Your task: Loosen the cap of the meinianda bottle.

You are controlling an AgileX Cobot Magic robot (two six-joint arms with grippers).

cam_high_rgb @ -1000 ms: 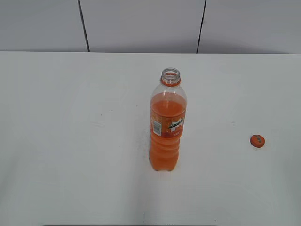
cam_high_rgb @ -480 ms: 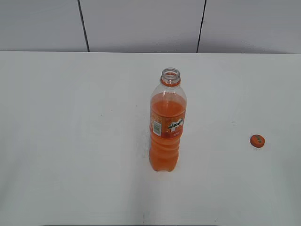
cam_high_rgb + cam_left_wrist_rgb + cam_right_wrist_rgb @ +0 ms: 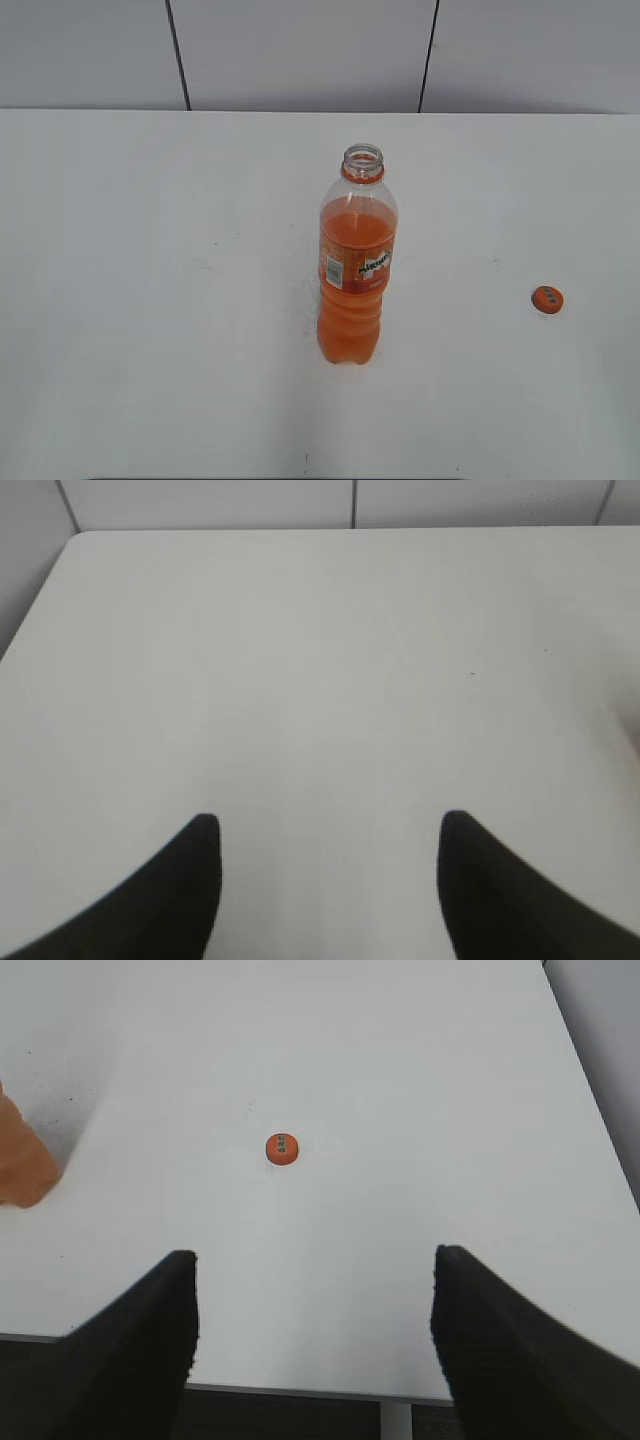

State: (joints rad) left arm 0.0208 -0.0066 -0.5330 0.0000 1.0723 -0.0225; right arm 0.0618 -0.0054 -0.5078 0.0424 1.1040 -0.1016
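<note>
Nothing shifted | cap (image 3: 547,299) off bottle (image 3: 355,262) | left end effector (image 3: 328,832) apart | right end effector (image 3: 312,1272) apart

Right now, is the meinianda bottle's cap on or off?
Off. The meinianda bottle stands upright with an open neck; the cap lies apart on the table.

The meinianda bottle (image 3: 355,265) is made of clear, glossy plastic, wrapped in a shiny orange label. The cap (image 3: 547,299) is formed of orange plastic. The counter (image 3: 150,300) is finished smooth, matt white.
</note>
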